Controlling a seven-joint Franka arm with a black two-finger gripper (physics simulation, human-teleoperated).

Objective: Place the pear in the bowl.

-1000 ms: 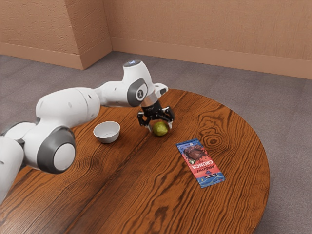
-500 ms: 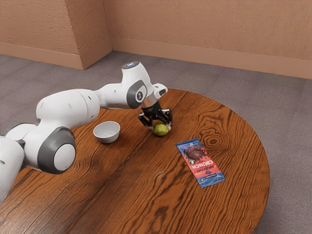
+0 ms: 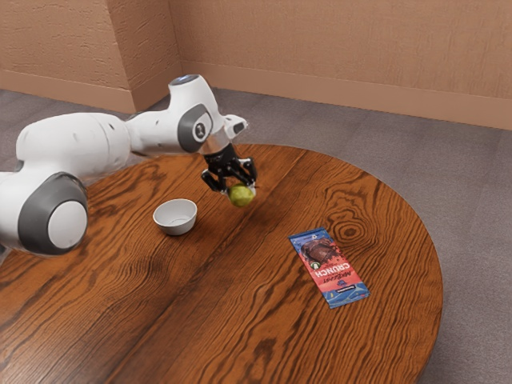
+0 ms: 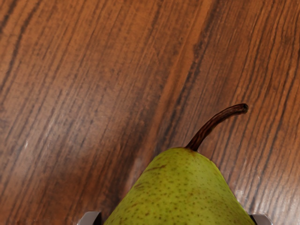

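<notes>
Near the middle of the exterior view, our black two-finger gripper (image 3: pixel 240 190) is clamped on the speckled green pear (image 3: pixel 242 197), seemingly clear of the brown wooden table (image 3: pixel 232 312). Our small round white bowl (image 3: pixel 177 226) lies apart from it, toward the exterior view's left and slightly lower in the frame, so we should carry the pear that way (curved brown stem (image 4: pixel 213 123) and all) before lowering.

A blue-and-red chocolate packet (image 3: pixel 330 268) is lying on the round wooden counter (image 3: pixel 240 320); grey carpet (image 3: pixel 476 200) is running to a tan wall (image 3: pixel 344 40).
</notes>
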